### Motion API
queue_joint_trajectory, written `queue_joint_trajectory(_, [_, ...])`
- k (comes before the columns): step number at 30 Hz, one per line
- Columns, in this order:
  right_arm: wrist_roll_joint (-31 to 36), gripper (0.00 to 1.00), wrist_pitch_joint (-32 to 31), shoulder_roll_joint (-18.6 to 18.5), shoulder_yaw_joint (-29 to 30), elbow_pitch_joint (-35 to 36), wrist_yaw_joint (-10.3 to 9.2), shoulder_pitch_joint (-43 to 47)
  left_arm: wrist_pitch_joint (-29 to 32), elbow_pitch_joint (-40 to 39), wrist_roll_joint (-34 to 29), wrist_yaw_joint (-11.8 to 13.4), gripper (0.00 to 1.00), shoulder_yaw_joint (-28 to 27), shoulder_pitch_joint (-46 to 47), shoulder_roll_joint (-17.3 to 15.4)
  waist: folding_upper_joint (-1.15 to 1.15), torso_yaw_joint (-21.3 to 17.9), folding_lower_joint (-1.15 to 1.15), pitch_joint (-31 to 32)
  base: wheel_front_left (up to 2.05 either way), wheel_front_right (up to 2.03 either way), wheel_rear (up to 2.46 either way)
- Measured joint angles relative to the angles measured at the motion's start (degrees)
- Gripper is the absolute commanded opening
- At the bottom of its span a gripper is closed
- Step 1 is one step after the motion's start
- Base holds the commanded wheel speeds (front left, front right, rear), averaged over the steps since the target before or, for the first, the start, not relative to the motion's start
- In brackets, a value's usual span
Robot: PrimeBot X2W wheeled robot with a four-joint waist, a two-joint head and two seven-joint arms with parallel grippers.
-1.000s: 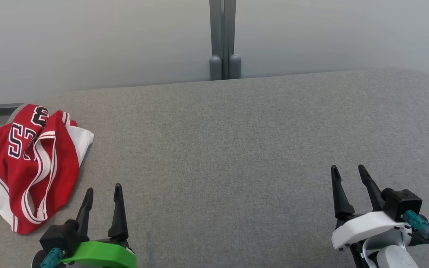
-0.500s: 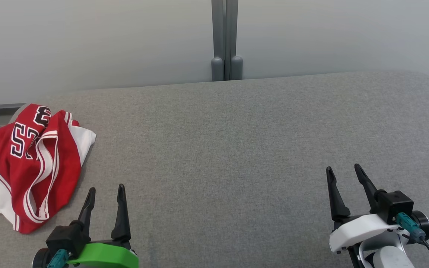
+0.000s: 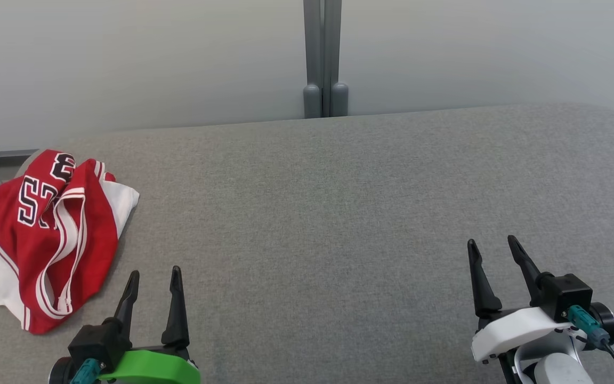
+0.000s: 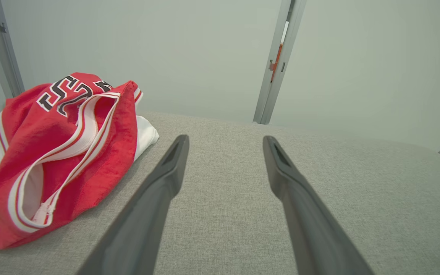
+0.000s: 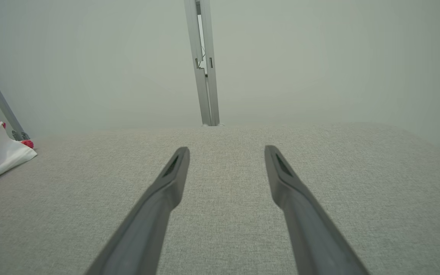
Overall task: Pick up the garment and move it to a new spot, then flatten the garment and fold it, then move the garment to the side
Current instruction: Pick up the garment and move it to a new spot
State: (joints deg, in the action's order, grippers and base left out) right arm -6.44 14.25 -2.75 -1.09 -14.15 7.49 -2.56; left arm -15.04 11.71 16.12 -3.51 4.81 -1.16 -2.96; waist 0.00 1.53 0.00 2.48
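Head view | garment (image 3: 94, 234): dark lettering (image 3: 35, 200), unreadable | left claw (image 3: 155, 271), right claw (image 3: 491, 240): released

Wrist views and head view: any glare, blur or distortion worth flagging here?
Head view: soft even light, no glare, crumpled red-and-white jersey sharp; left wrist view: wide-angle lens tilts the grey metal post, faint shadow under the jersey; right wrist view: evenly lit, the near ends of its dark fingers look slightly soft.

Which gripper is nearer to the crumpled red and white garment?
The left gripper, green-mounted, beside the garment; the white-mounted right gripper is far away.
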Motion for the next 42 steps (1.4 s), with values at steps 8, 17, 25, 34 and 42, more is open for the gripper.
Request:
queue_joint_trajectory(8, [0.56, 1.0, 0.03, -0.05, 0.52, 0.44, 0.0, 1.02, 0.0, 0.21, -0.22, -0.01, 1.0, 0.75, 0.13, 0.09, 0.0, 3.69, 0.0, -0.09, 0.0, 0.0, 0.0])
queue_joint_trajectory(17, [-0.41, 1.0, 0.05, -0.03, -0.49, 0.21, 0.0, 1.7, 0.0, 0.07, -0.37, 0.85, 1.0, -0.23, -0.71, -0.6, 0.0, 11.86, 0.0, 0.21, 0.0, 0.0, 0.0])
queue_joint_trajectory(25, [-1.08, 1.0, 0.31, -0.03, -1.78, -0.09, 0.0, 1.88, 0.67, -0.94, -0.38, 1.49, 1.0, -0.59, -1.25, -1.83, 0.0, 20.19, 0.0, 0.72, 0.0, 0.0, 0.0])
queue_joint_trajectory(34, [-1.18, 1.0, 0.4, 0.0, -5.77, -0.87, 0.0, -1.46, 0.34, -3.78, 0.59, 3.1, 1.0, -2.67, -3.53, -2.03, 0.0, 26.76, 0.0, 0.08, 0.0, 0.0, 0.0])
queue_joint_trajectory(42, [-1.59, 1.0, 0.46, -0.01, -6.69, -2.63, 0.0, -2.74, 0.25, -4.56, 0.96, 3.53, 1.0, -3.13, -4.35, -1.83, 0.0, 28.03, 0.0, -1.29, 0.0, 0.0, 0.0])
